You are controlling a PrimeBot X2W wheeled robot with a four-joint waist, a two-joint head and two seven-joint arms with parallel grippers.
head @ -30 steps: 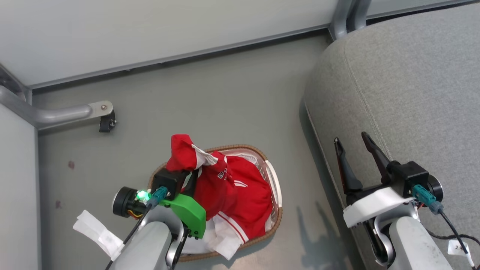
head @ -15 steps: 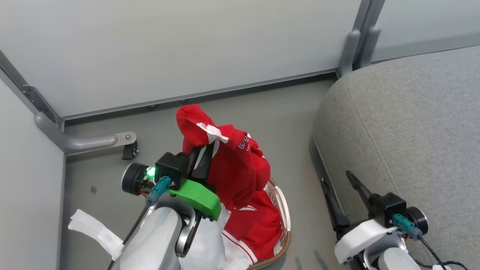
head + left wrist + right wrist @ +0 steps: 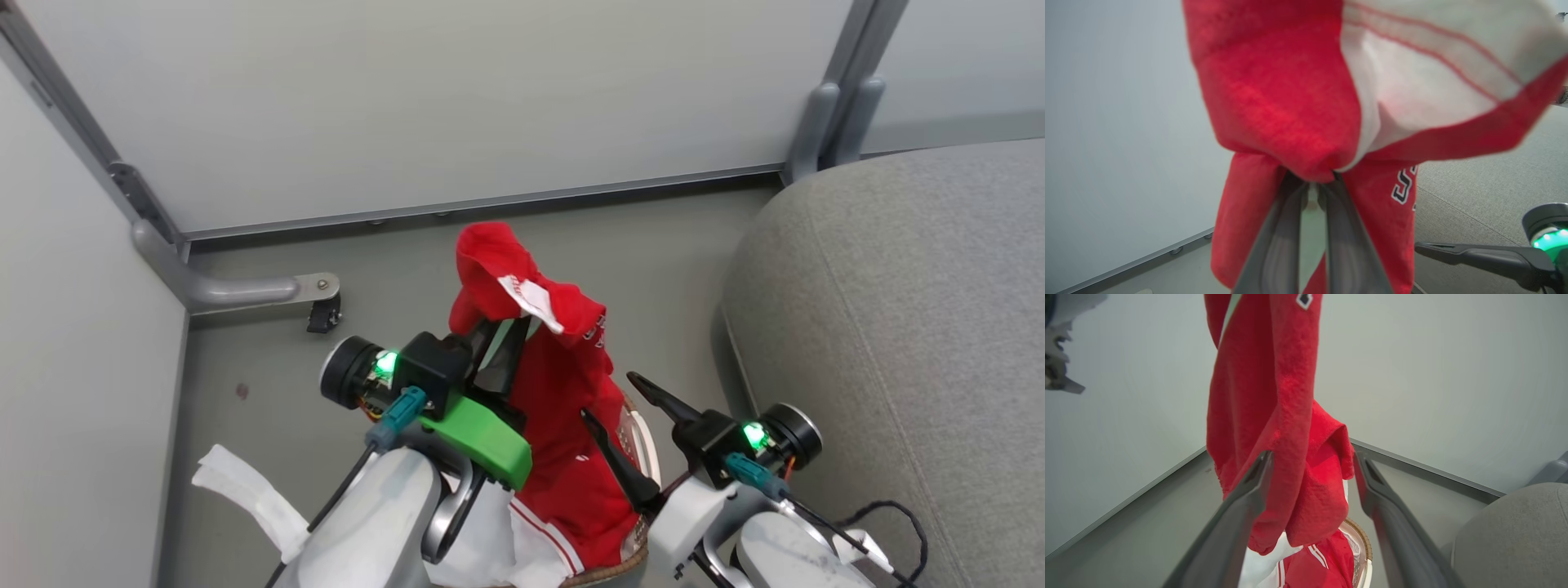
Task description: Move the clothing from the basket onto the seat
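The red garment (image 3: 563, 384) hangs from the left hand (image 3: 1314, 181), which is clenched on a bunch of cloth just under the white-trimmed top. Its lower end trails down into the basket (image 3: 1365, 543), where red cloth with white stripes lies on a white liner sheet (image 3: 490, 539); whether that is the same piece or a second one I cannot tell. The basket stands on the floor (image 3: 392, 253), left of the grey seat (image 3: 898, 327) and apart from it. The right hand (image 3: 1314, 457) is released, fingers spread wide on either side of the hanging fold and gripping nothing.

The step in hand looks like bringing the right hand in to grip the garment while the left holds it up. To do it well, keep the left hand still until the right has hold, then lift until the hem is above the woven rim, so nothing drags the basket or the sheet. The right hand should pinch the lower fold to stop it swinging. Then pass over the seat's rounded edge and let go only well onto the cushion, or the cloth may slide to the floor
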